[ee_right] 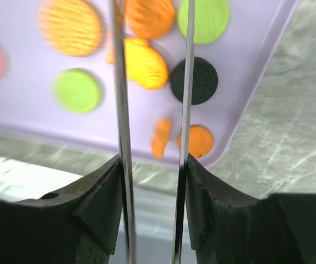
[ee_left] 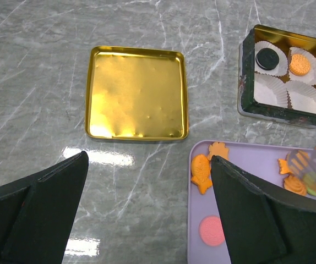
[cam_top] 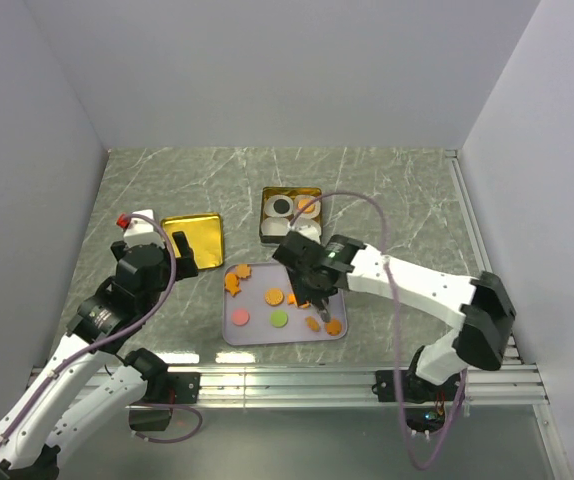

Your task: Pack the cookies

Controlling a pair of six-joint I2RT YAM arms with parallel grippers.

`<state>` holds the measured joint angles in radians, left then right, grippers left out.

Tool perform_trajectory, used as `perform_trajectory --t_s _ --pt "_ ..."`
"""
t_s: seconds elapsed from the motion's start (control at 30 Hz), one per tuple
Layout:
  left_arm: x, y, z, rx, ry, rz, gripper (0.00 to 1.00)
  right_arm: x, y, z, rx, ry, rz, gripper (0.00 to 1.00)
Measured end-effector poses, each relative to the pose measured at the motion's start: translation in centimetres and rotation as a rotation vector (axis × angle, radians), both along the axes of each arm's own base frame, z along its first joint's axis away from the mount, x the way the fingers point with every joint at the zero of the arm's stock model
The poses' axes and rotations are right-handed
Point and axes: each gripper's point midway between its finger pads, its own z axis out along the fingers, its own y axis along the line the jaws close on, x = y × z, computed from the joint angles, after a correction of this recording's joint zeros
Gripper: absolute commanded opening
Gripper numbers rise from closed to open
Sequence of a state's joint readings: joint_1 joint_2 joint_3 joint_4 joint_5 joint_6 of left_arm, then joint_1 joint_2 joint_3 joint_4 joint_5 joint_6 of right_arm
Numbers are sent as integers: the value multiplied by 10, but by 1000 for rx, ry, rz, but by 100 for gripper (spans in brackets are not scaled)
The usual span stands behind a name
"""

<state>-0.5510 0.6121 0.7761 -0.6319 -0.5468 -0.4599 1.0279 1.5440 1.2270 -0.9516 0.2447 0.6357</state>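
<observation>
- I have the right gripper [cam_top: 317, 298] hanging over the lavender tray [cam_top: 252, 300]. Its thin blades are slightly spread and straddle one orange cookie [ee_right: 147, 65]. Nothing is pinched, as far as I can tell.
- The cookies [cam_top: 274, 297] lie mostly loose on that tray. A black one and an orange one already sit in paper cups [ee_left: 304, 99] inside the gold tin [cam_top: 291, 189].
- To do this pick well, I'd come straight down and centre the orange piece between the blades. In the right wrist view it sits closer to the left blade, so closing now could shove it sideways.
- The pieces are flat, so the blade tips probably need to reach the tray floor before they squeeze. I'd close gently.
- A black cookie [ee_right: 205, 81] lies just at 3 o'clock of my target, partly under the right blade. That is the main nuisance, since it could be nudged or caught along with the orange one.
- Another orange piece crowds in at 12 o'clock of the target, so I have little margin there either.
- The tin sits at 12 o'clock of the tray and close to it. The two cups nearest the tray look empty.
- The tin's walls stand up, so I'd lift clear before crossing over them.
- The left gripper [ee_left: 150, 159] waits with fingers wide apart and empty, at about 9 o'clock of the tray.
- The gold lid [ee_left: 136, 93] lies flat at 10 o'clock, out of the way.
</observation>
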Motion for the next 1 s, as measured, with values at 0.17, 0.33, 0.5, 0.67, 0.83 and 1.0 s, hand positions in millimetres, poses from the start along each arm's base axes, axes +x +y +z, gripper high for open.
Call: perform_trajectory --t_s 0.17,0.33,0.5,0.67,0.83,1.0 --pt "-1 0 2 -4 -6 0 100 -2 6 56 105 -37 40 51" --pt "-1 1 3 -7 -11 0 99 -19 -6 57 78 28 66 51" --pt "-1 1 3 -7 -11 0 99 -30 -10 47 64 84 78 51" --pt "-1 1 3 -7 -11 0 100 -40 -19 30 38 145 77 51" --pt "-1 1 3 -7 -11 0 99 -40 -14 27 57 154 77 52" --pt "-1 1 3 -7 -11 0 99 -37 -8 21 59 160 72 52"
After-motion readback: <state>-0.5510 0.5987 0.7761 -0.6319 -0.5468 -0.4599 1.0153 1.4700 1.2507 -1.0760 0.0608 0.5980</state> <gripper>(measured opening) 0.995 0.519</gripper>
